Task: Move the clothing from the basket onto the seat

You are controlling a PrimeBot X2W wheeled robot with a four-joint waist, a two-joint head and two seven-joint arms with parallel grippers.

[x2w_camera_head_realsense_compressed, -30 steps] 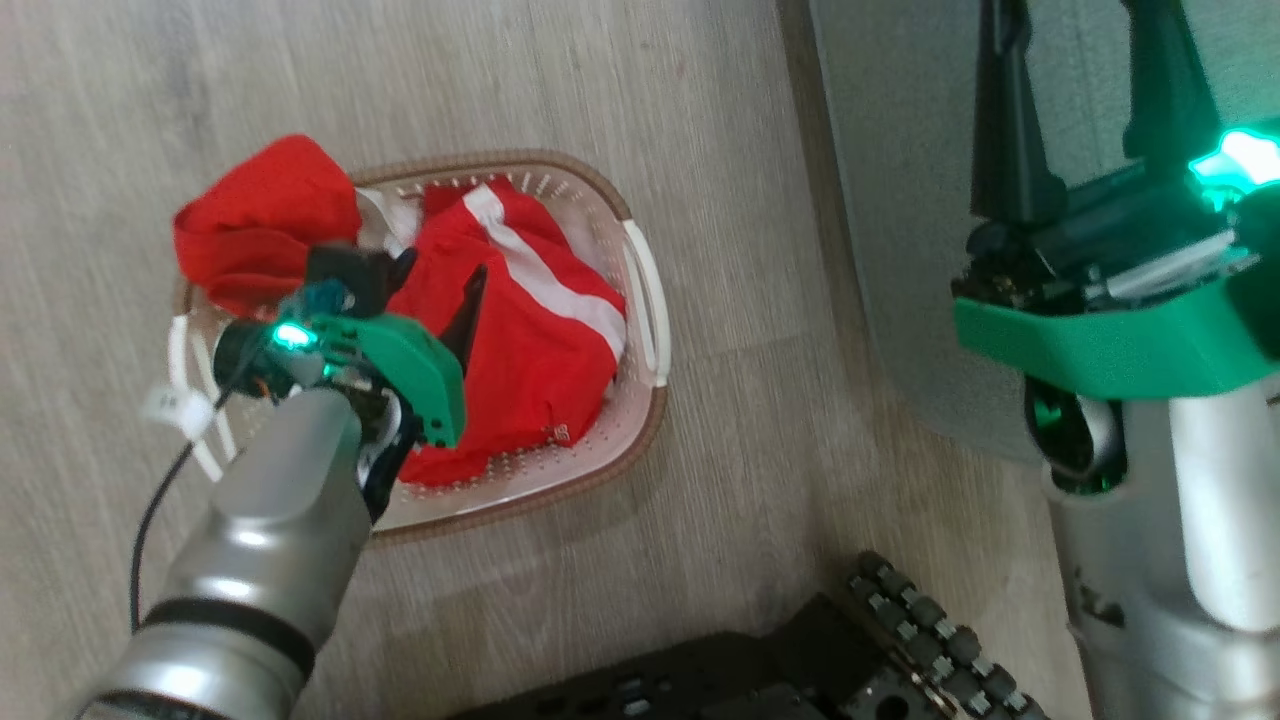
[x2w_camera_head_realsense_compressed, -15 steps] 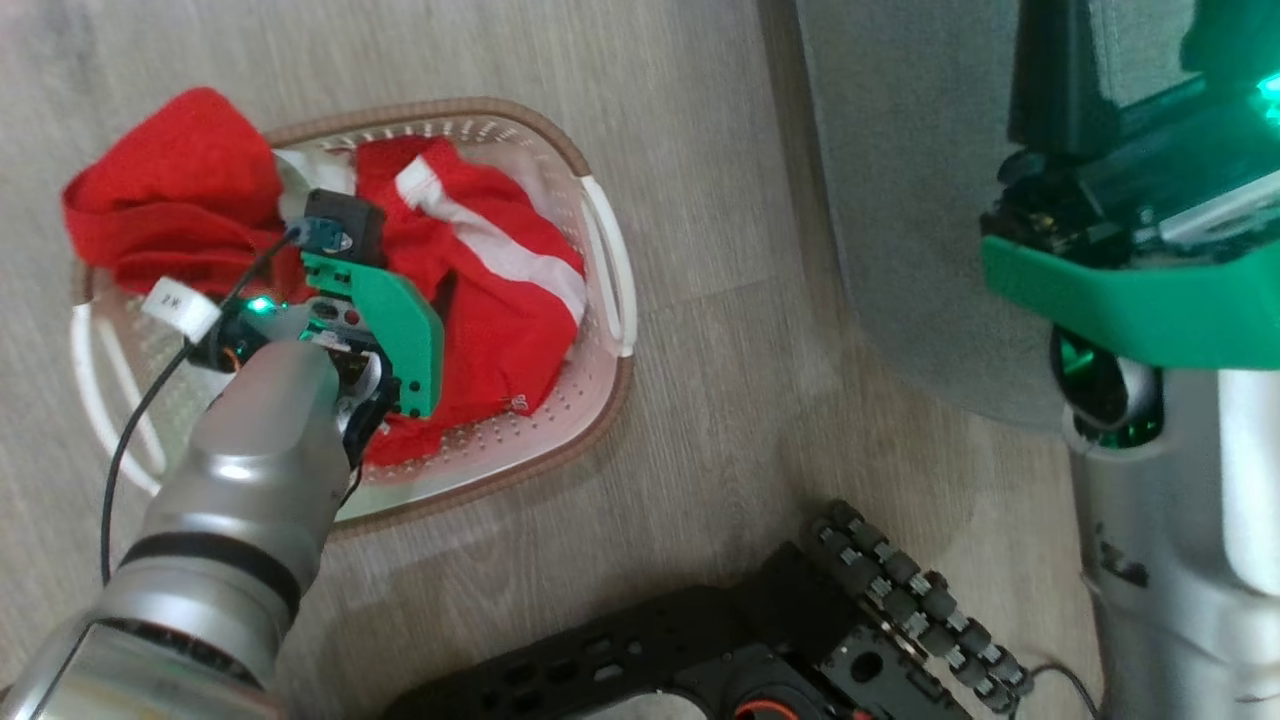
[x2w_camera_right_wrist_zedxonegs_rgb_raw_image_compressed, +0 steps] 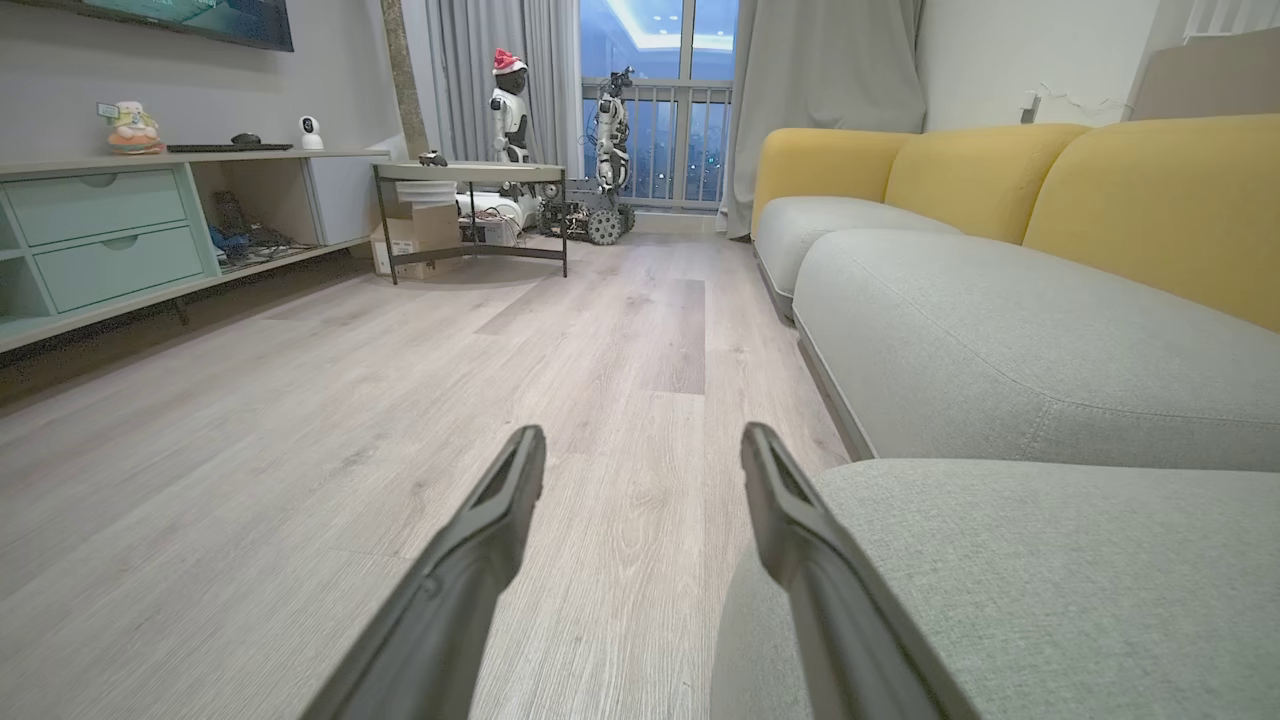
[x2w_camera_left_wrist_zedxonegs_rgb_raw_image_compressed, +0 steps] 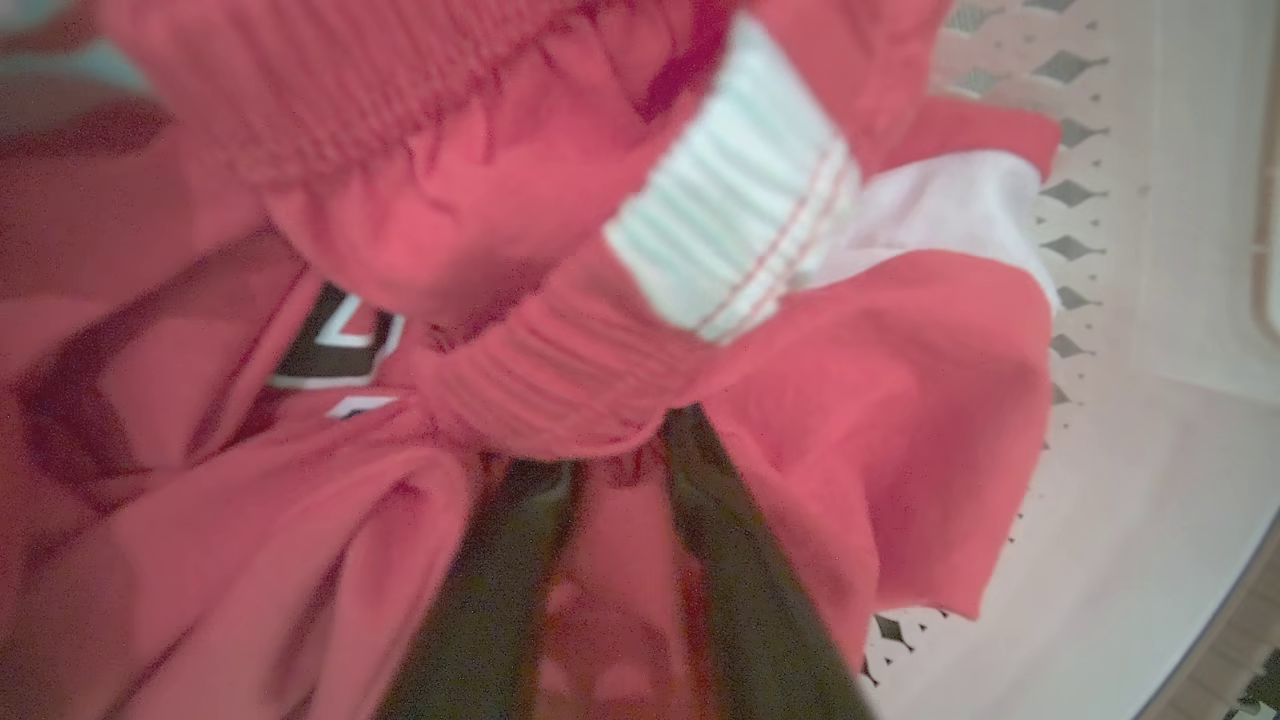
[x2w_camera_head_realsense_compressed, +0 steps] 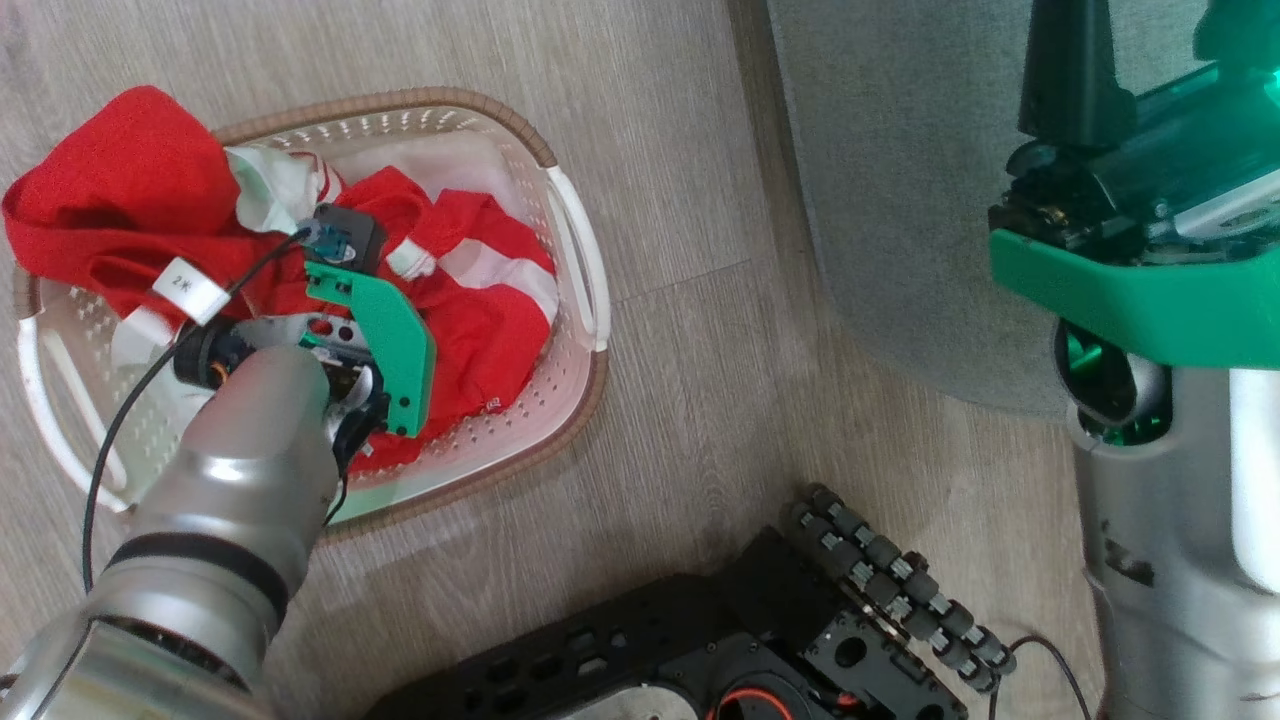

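Pale wood flooring [x2w_camera_head_realsense_compressed: 680, 150] runs under everything, with the basket [x2w_camera_head_realsense_compressed: 578, 250] at the left of the head view and the grey-green seat [x2w_camera_head_realsense_compressed: 900, 200] well apart from it at the upper right. Your left forearm [x2w_camera_head_realsense_compressed: 240, 450] rises from the lower left corner and leans over the basket, wrist bent down so its green plate sits over the clothing [x2w_camera_head_realsense_compressed: 480, 330]. The left gripper [x2w_camera_left_wrist_zedxonegs_rgb_raw_image_compressed: 615, 450] is pushed into the red heap. Its two dark fingers [x2w_camera_left_wrist_zedxonegs_rgb_raw_image_compressed: 500, 580] stand fairly close with cloth bunched between them, but a fold buries their tips, so you cannot tell whether the pinch has closed. Your right gripper [x2w_camera_right_wrist_zedxonegs_rgb_raw_image_compressed: 640, 450] hangs over the near edge of the seat, fingers spread wide with nothing between them, pointing level along the floor. All the clothing is in the basket. The heap lies lengthwise along the oval, from a red fold spilling over the upper-left rim toward the right handle. A white ribbed band [x2w_camera_left_wrist_zedxonegs_rgb_raw_image_compressed: 735, 190] faces the left wrist camera, and black-and-white lettering [x2w_camera_left_wrist_zedxonegs_rgb_raw_image_compressed: 335, 340] is half hidden in the creases and blurred.
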